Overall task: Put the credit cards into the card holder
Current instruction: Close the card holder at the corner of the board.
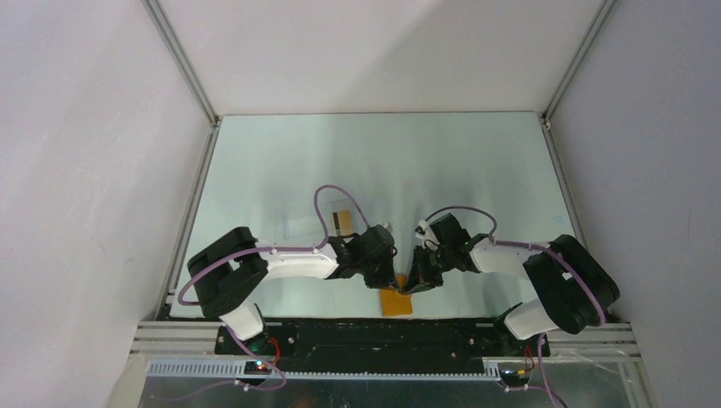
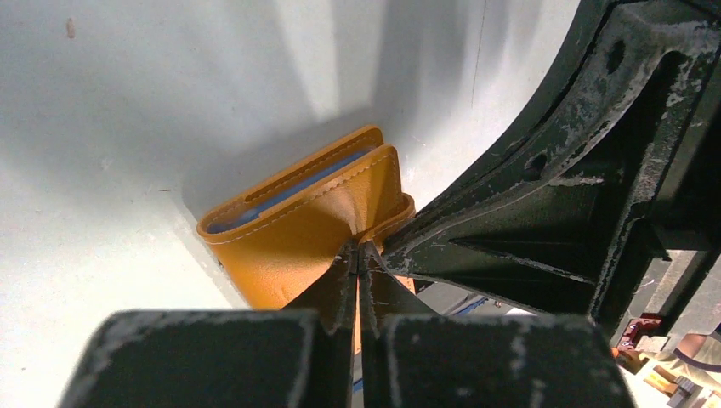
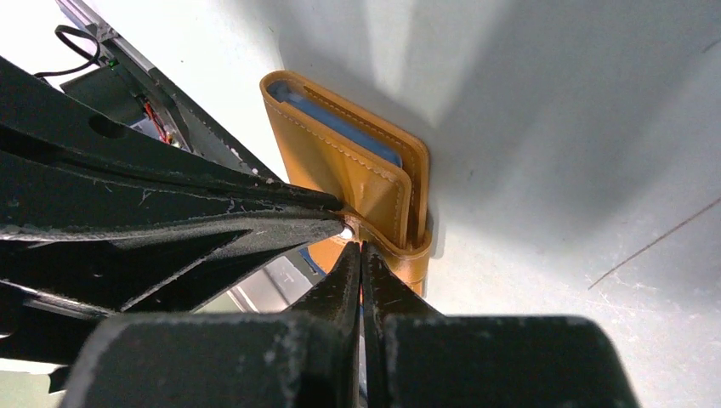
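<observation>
Where left gripper [image 2: 358, 248] meets right gripper [image 3: 362, 248], card holder [image 3: 353, 166] sits pinched

My left arm [image 1: 289, 265]: bent, reaching inward, wrist low.
My right arm [image 1: 510, 255]: mirrored, reaching inward.
My left gripper [image 2: 357, 248]: fingers pressed together on the card holder [image 2: 306, 229] edge.
My right gripper [image 3: 359, 246]: likewise pinched, tip meeting my left's.

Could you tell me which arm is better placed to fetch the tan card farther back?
Probably the left: the card lies just beyond the left tool, while the right tool is farther off; both pinch the card holder.
</observation>
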